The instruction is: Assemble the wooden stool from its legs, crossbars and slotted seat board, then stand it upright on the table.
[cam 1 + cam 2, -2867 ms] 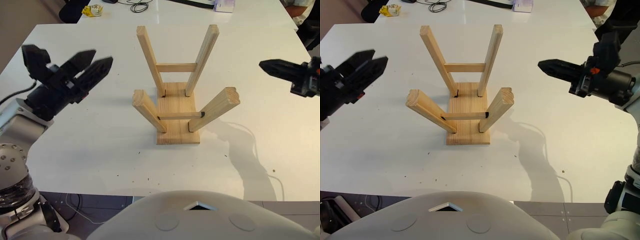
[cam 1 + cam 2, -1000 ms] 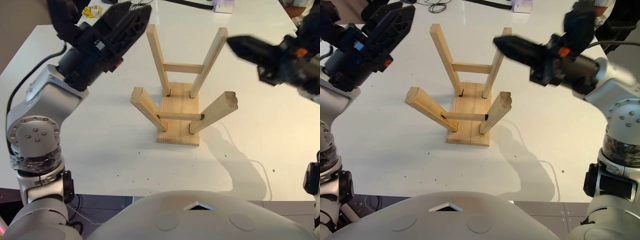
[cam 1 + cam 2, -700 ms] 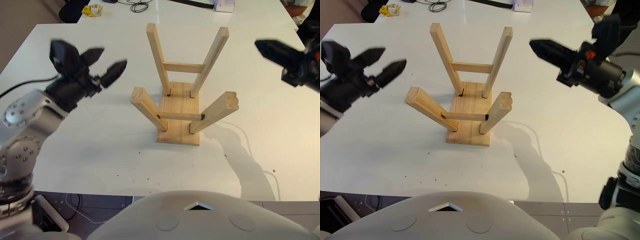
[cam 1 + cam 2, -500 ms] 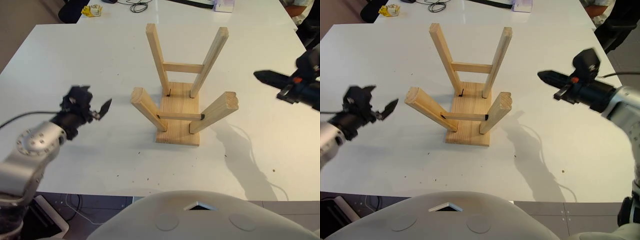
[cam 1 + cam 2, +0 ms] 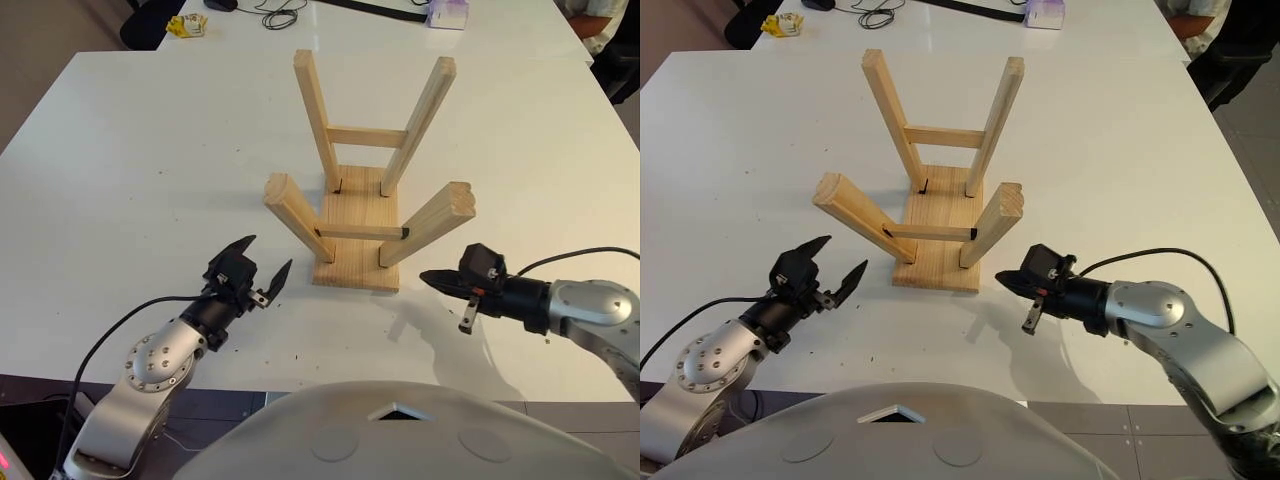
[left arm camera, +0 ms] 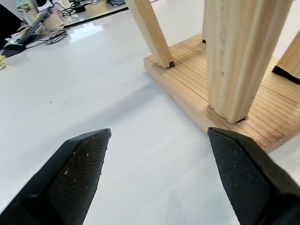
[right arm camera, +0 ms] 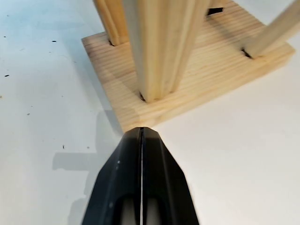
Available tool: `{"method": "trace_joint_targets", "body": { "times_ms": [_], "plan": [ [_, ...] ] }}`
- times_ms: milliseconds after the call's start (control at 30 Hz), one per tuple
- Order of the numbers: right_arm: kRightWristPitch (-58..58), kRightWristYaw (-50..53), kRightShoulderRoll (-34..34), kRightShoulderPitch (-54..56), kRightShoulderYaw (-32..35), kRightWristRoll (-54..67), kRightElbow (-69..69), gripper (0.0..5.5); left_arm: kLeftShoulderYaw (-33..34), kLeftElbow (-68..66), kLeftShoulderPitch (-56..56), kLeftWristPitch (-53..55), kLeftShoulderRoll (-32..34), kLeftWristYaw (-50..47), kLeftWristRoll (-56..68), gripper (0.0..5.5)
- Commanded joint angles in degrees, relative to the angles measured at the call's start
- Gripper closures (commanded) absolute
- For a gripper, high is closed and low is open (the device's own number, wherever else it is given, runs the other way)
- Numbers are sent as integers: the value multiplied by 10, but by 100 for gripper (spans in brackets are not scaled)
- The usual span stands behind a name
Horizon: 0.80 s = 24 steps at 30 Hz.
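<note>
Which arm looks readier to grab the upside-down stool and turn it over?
Probably the left. The left fingers are spread open, facing the seat board and the near leg. The right fingers are as close but pressed shut.

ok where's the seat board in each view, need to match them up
Left eye: seat board mid-frame, flat on the table, legs up.
Right eye: seat board mid-frame, slightly left of centre.
Left wrist: seat board just beyond the open left gripper.
Right wrist: seat board right ahead of the shut right gripper.
Shared landmark: the legs rising from its slots.
</note>
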<state>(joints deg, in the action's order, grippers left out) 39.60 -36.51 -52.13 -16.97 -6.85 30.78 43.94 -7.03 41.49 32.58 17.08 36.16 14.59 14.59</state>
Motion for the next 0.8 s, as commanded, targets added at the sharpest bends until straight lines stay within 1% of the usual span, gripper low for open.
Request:
{"method": "trace_joint_targets", "body": {
  "times_ms": [33,133,300,633,800],
  "plan": [
    [-16,1,24,9,-53,-38,0,550,-45,-33,-18,-12,-23,29,-23,165],
    [-23,8,51,28,-84,-66,-20,550,-64,-59,-39,-17,-39,43,-36,165],
    [-34,40,105,52,-110,-110,-71,550,-56,-94,-73,-19,-62,53,-41,165],
    [-39,73,181,76,-144,-164,-103,550,-36,-118,-147,4,-101,53,-38,165],
    [-38,89,212,93,-136,-176,-118,550,-31,-117,-167,17,-117,55,-36,165]
  ]
}}
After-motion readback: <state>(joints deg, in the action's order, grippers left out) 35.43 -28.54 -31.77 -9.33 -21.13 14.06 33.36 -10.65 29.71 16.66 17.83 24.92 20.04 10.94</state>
